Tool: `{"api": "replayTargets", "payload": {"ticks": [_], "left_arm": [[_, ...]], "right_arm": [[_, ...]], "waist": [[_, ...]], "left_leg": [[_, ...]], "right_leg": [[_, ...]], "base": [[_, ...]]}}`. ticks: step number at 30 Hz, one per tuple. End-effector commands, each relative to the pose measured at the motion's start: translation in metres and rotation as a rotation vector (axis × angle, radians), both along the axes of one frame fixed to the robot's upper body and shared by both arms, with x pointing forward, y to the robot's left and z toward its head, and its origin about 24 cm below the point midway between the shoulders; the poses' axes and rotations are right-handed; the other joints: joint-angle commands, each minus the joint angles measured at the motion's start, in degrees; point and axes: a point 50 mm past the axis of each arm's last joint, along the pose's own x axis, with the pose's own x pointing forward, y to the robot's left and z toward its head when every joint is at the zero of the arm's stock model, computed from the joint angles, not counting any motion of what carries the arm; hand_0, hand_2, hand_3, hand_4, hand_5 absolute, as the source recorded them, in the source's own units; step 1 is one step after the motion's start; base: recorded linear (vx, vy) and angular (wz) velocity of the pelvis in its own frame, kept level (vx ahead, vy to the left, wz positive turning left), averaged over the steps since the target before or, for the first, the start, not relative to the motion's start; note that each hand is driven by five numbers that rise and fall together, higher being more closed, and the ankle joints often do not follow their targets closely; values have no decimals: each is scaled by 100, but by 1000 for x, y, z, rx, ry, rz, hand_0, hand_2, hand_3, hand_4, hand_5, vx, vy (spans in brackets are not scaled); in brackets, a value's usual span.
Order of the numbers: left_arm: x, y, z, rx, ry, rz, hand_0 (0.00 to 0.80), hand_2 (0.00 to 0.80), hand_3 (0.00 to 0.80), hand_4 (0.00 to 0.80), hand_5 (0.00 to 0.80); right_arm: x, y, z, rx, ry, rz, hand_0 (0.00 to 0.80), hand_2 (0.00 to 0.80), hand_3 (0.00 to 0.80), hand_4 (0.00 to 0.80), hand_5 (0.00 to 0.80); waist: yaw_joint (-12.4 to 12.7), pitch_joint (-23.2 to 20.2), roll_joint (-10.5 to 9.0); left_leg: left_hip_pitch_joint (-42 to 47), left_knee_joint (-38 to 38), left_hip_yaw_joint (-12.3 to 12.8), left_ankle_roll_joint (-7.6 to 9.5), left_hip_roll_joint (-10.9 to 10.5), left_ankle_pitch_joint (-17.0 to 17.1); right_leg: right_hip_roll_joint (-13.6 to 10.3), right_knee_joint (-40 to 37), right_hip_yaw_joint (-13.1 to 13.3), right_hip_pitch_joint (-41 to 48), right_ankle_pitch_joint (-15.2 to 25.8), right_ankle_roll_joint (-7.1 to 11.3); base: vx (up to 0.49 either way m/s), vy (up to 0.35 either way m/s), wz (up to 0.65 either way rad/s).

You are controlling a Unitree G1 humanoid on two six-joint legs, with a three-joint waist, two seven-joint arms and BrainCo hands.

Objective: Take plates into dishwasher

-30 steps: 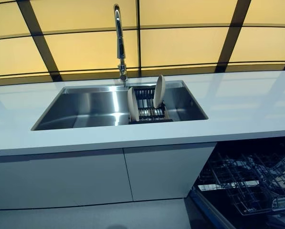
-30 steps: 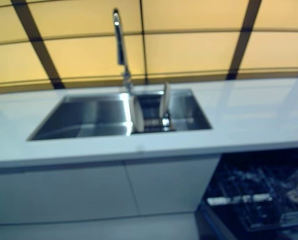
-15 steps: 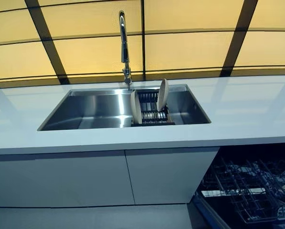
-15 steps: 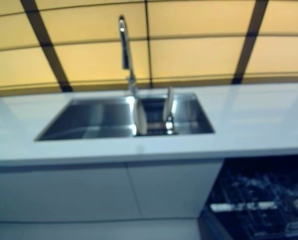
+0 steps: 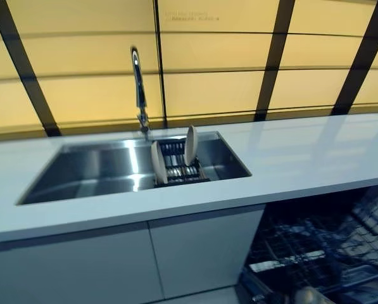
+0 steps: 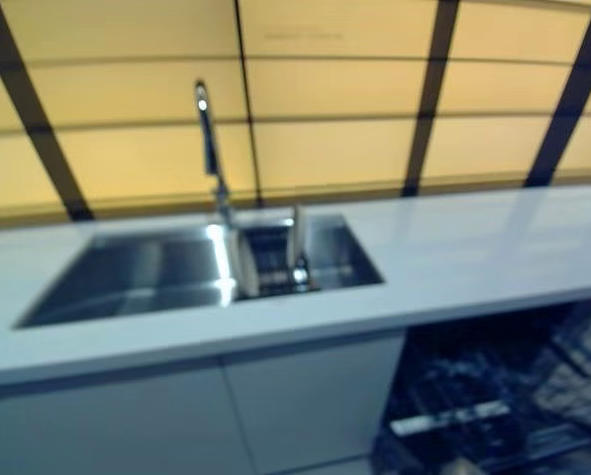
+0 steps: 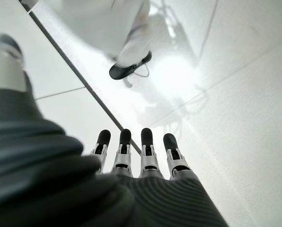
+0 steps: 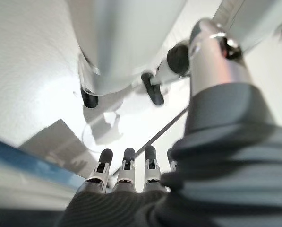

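Looking at your wrist views alone, you see both hands, left (image 7: 131, 156) and right (image 8: 124, 172), straight-fingered and empty. Two pale plates (image 5: 158, 163) stand upright in the sink (image 5: 94, 171) rack (image 5: 179, 166); the dishwasher (image 5: 315, 253) gapes at four o'clock.

Left hand (image 7: 131, 189) and right hand (image 8: 126, 189): dark ribbed covers, silver fingers (image 7: 148, 158) with dark tips.

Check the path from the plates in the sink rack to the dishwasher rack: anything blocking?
Nothing visible. Two plates stand upright in the black rack in the sink; the counter between is bare, and the dishwasher rack is pulled out below. Both hands hang low, left hand and right hand empty.
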Motion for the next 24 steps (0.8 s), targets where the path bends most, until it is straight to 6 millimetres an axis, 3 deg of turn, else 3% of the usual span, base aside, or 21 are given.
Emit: {"api": "replayTargets", "payload": {"ticks": [1,5,14,18,24], "left_arm": [[-7,10,2,27,-6,31,0,0,0,0,0],[-20,14,-1,21,8,59,0,0,0,0,0],[-25,14,-2,17,2,79,0,0,0,0,0],[-22,14,-1,18,-5,68,0,0,0,0,0],[-26,21,0,30,4,65,0,0,0,0,0]], "right_arm": [[61,0,57,90,-169,-99,0,0,0,0,0],[65,-7,71,78,-210,-132,0,0,0,0,0],[63,-19,66,49,-219,-172,0,0,0,0,0],[71,-15,87,146,-256,-147,0,0,0,0,0],[81,-18,133,310,-260,-98,0,0,0,0,0]], "waist": [[288,233,-51],[198,156,-39],[127,147,-29],[127,124,-12],[98,119,-18]], "left_leg": [[819,-420,-19,14,157,-264],[907,-507,115,44,236,-331],[1126,-742,191,45,346,-356],[1235,-895,178,36,331,-348],[1325,-993,170,34,323,-353]], "right_leg": [[-320,-1149,390,287,1284,841],[-320,-1246,440,255,1311,867],[-276,-1348,455,315,1323,910],[-264,-1407,411,350,1347,921],[-272,-1378,386,335,1349,935]], "base": [[54,83,40],[10,6,32],[9,-17,1],[11,1,-2],[0,0,0]]}}
